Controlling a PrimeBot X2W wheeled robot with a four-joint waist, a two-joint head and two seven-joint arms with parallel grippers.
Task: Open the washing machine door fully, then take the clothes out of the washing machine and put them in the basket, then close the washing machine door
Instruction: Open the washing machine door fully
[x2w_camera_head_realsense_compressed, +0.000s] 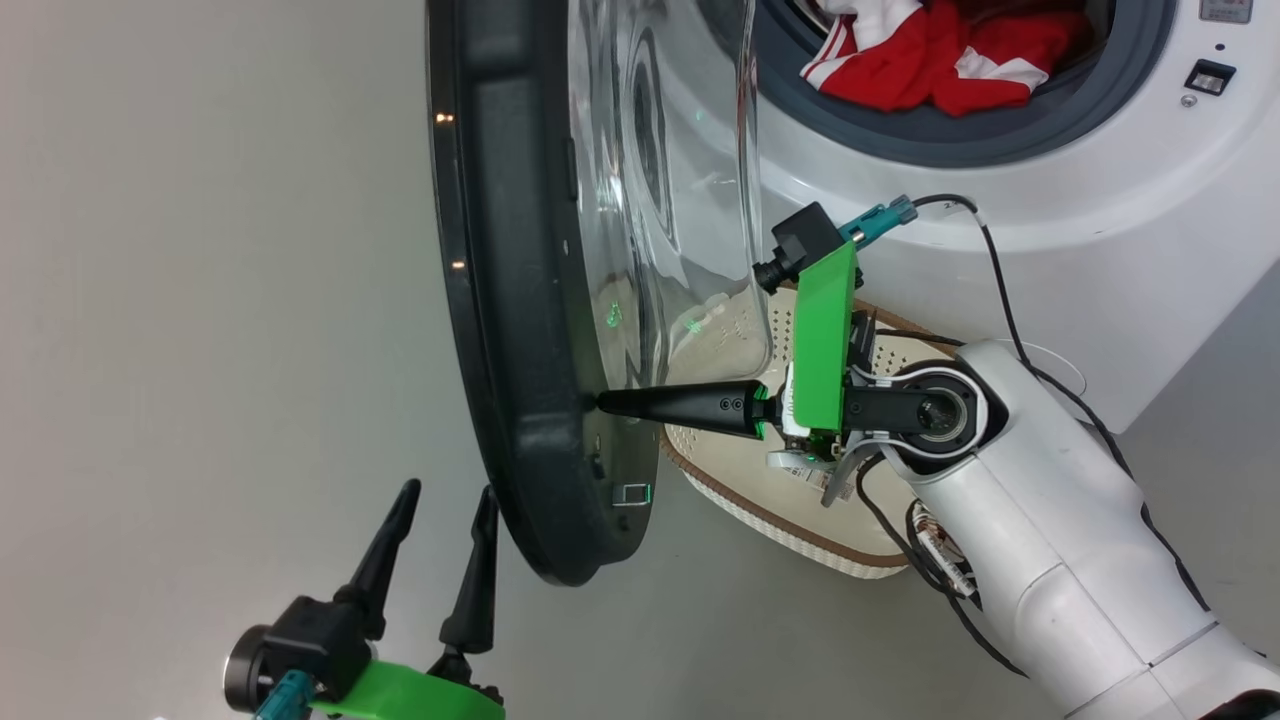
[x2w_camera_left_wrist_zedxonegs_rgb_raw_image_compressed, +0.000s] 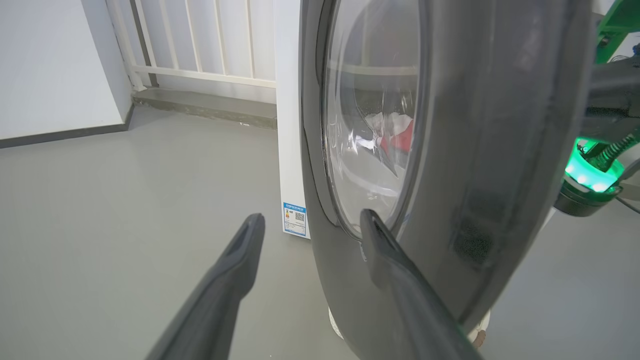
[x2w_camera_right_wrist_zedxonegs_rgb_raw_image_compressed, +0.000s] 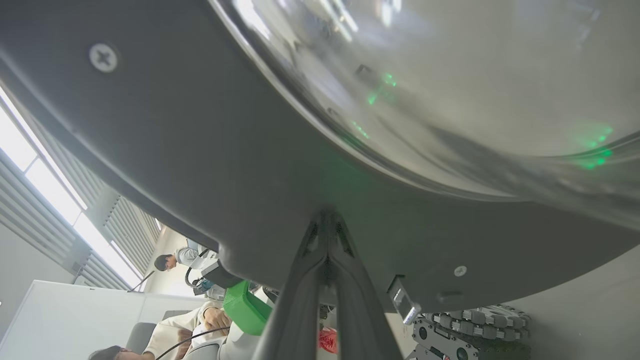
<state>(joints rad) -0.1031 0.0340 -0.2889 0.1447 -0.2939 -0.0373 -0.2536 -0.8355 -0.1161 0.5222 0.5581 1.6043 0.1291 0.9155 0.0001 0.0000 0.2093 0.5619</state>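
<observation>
One step is in hand — swinging the door (x2w_camera_head_realsense_compressed: 515, 300) fully open. The right gripper (x2w_camera_head_realsense_compressed: 603, 403), jaws pressed together on nothing, sets its tip against the door's inner rim. The left gripper (x2w_camera_head_realsense_compressed: 448, 495), jaws spread and empty, sits just outside its lower edge. The clothes (x2w_camera_head_realsense_compressed: 930, 60) lie in the washing machine (x2w_camera_head_realsense_compressed: 1100, 200), well behind the right jaws. Next, likely a steady outward push — without slipping off.

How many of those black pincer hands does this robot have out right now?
2. The left gripper, open, sits low by the outer face of the washing machine door. The right gripper, shut, touches its tips to the door's inner side.
</observation>
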